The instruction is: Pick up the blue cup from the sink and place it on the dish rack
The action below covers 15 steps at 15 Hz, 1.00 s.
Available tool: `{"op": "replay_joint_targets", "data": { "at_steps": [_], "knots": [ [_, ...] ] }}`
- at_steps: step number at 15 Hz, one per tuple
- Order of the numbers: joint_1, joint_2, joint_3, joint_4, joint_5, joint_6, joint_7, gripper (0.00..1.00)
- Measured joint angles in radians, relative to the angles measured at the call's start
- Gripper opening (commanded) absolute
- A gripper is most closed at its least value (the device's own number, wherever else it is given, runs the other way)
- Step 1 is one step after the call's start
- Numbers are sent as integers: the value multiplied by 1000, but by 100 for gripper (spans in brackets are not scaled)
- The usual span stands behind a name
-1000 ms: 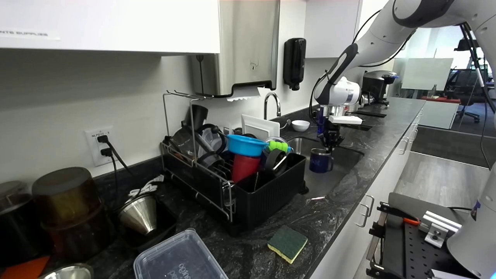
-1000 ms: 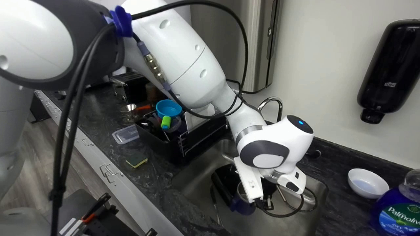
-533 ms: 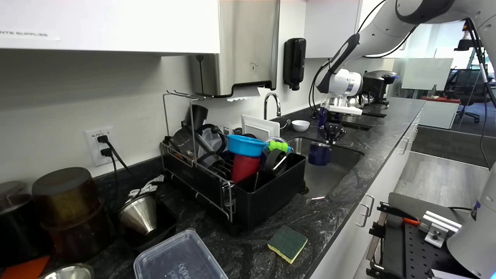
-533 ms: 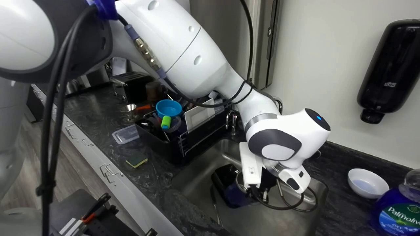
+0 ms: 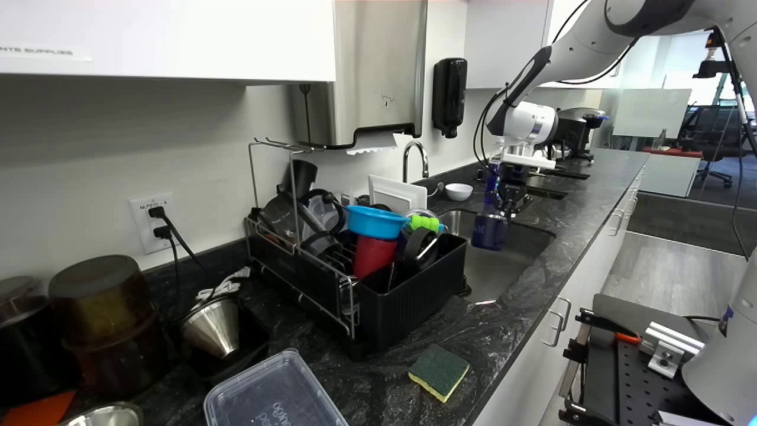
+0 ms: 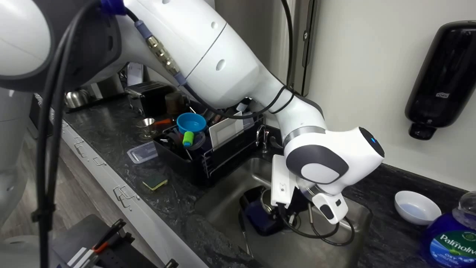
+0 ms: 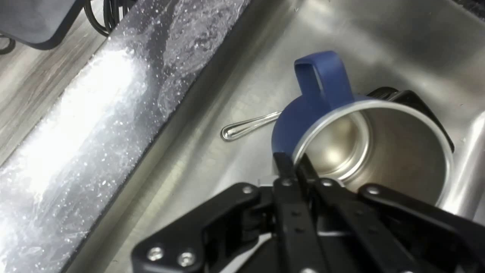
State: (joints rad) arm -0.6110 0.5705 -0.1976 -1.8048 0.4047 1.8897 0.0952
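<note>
- Wrist view: gripper (image 7: 294, 161) is pinched on the rim of the blue cup (image 7: 363, 140), 1 finger outside the wall, 1 inside; almost no gap, just the thin wall between.
- Wrist view: cup mouth faces the camera, cup looks tilted. Handle (image 7: 335, 77) isn't gripped; rim probably chosen because a thin wall suits a narrow pinch.
- Wrist view: metal utensil (image 7: 248, 128) lies in the sink (image 7: 208, 159), its far end hidden by the cup.
- In an exterior view: cup is below the gripper, within the sink area, near the end of the dish rack (image 5: 414, 302). Base looks off the sink floor; can't be certain.
- In an exterior view: rack is crowded. Blue bowl (image 5: 375, 222) perched on red cup (image 5: 375, 254), likely to save room; white plate (image 5: 397, 195) stood on edge, likely to drain.
- In an exterior view: cup overlaps a black dish (image 6: 253, 193) in the sink; touching or above it, can't tell. Fingertips hidden here.
- Judgement: grasp made, lift-out step, placing not yet done. Next: raise cup above the rack wall, then across. Risk: 1-spot rim pinch may let it pivot; perched bowl could get knocked.
</note>
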Motion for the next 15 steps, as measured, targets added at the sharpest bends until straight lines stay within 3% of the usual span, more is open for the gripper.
{"op": "replay_joint_targets", "data": {
  "at_steps": [8,15],
  "knots": [
    [18,-83,-16,-22,20,-157,0,2],
    [72,-250,-57,-168,20,-219,-31,2]
  ]
}}
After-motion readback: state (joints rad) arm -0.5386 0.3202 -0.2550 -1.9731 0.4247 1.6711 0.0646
